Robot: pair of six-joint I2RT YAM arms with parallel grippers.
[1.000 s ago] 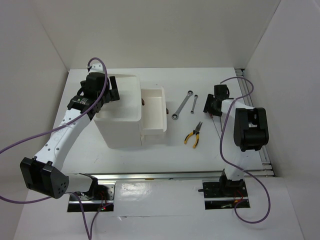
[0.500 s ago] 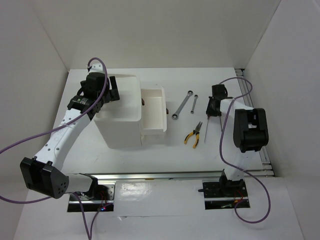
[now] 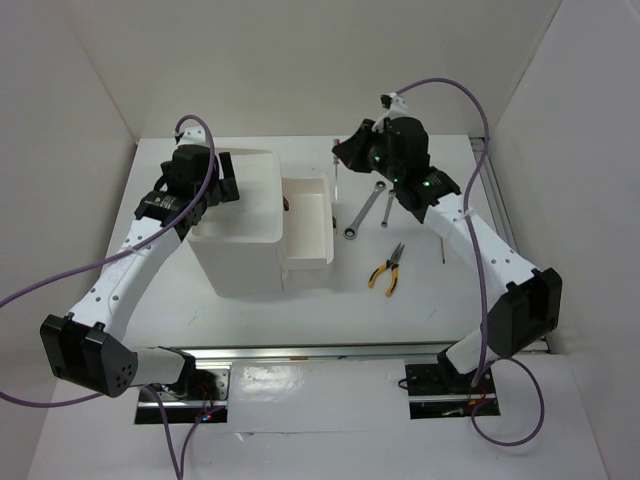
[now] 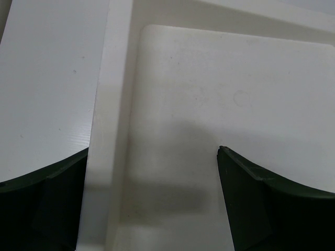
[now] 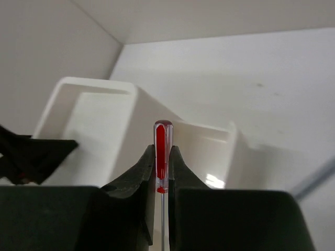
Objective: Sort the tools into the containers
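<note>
My right gripper (image 3: 345, 153) is shut on a thin red-handled screwdriver (image 5: 163, 149), held upright with its shaft (image 3: 337, 182) hanging down. It hovers over the far end of the open drawer (image 3: 322, 222) of the white box (image 3: 240, 255). My left gripper (image 3: 218, 185) is open and empty, low over the box's recessed top tray (image 4: 209, 94). A silver ratchet wrench (image 3: 363, 212), a smaller silver wrench (image 3: 387, 208) and yellow-handled pliers (image 3: 386, 270) lie on the table right of the drawer. The green-handled and purple-handled screwdrivers are not in view.
A dark brown bit (image 3: 288, 205) shows at the drawer's inner left edge. A thin dark line (image 3: 443, 243) lies on the table below my right arm; I cannot tell what it is. White walls enclose the table on three sides.
My right arm has swung from the table's right side up and left to above the open drawer, carrying the red screwdriver. The left arm has not moved.
</note>
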